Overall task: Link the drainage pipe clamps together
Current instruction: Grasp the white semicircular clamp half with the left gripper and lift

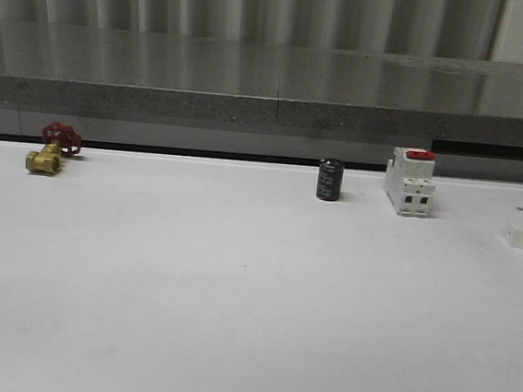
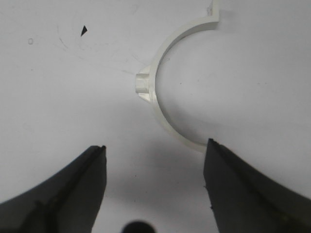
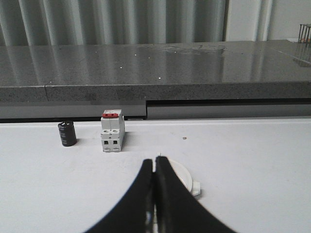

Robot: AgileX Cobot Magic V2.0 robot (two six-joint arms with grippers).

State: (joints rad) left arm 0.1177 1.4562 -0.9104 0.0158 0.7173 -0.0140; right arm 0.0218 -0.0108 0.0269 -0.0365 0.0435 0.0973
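While left gripper (image 2: 154, 150) gapes, clamp (image 2: 160, 92) lies just beyond.

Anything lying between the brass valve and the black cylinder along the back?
Nothing: in the front view, the table is bare between the brass valve and the black cylinder.

White tabletop (image 1: 233, 295); white half-ring clamp (image 2: 160, 92); black pincer fingers (image 2: 73, 194); brass-yellow valve (image 1: 44, 160) with red handwheel; black cylinder (image 1: 329, 180); white breaker (image 1: 409, 182) with red top; speckled grey ledge (image 1: 254, 79) behind.
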